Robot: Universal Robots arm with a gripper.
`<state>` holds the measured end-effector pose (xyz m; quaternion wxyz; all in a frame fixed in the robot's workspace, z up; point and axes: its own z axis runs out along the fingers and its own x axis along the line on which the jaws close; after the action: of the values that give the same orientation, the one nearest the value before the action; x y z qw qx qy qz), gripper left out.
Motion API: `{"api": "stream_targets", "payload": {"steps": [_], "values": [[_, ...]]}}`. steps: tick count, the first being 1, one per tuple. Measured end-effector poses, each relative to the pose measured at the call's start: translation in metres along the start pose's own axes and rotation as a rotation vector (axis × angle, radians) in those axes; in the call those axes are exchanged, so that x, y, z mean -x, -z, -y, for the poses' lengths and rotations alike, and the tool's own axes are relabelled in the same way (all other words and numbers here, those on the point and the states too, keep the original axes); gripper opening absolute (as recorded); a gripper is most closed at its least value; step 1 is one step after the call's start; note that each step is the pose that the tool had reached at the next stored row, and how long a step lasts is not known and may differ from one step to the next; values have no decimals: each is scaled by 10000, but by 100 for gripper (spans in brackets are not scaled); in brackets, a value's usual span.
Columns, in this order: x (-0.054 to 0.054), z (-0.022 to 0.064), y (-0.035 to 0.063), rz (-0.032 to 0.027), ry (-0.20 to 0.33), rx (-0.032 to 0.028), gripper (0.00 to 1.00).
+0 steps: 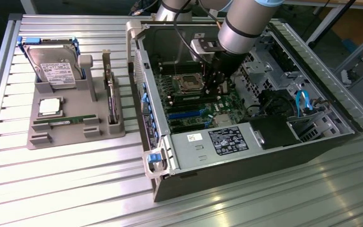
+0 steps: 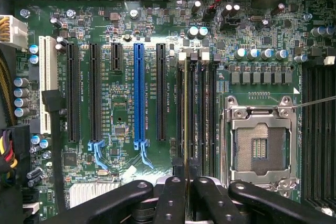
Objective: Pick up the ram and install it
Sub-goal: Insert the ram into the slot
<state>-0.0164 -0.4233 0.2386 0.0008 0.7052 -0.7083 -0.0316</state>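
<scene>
Wrist view gives us the relation that matters: the tool (image 2: 186, 186) is clamped on the ram (image 2: 185, 119), which we see edge-on as a thin greenish line running out from between its fingers. Its long axis lies along the memory slots (image 2: 202, 103), just beside the processor socket (image 2: 260, 148). We cannot tell whether it is seated. In the exterior view the tool hangs inside the open computer case (image 1: 245, 177), well apart from the grey tray (image 1: 74, 142) on the tabletop (image 1: 74, 189)
</scene>
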Motion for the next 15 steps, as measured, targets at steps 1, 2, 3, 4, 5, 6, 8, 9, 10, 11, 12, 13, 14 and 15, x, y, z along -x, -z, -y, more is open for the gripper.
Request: {"api": "stream_targets", "payload": {"steps": [1,2,3,4,5,6,8,9,10,11,12,13,14,15], "values": [[0,1,0,0,0,0,12],[0,1,0,0,0,0,12],[0,1,0,0,0,0,12],[0,1,0,0,0,0,12],[0,3,0,0,1,0,12],[0,3,0,1,0,0,12],[0,3,0,0,0,0,12],[0,3,-5,5,1,-1,12],[0,4,-15,3,1,0,12],[-1,4,-20,0,1,0,12],[-1,4,-21,-2,1,1,12],[-1,4,-21,-2,0,1,12],[-1,4,-21,-1,1,1,12],[-1,4,-22,0,1,0,12]]}}
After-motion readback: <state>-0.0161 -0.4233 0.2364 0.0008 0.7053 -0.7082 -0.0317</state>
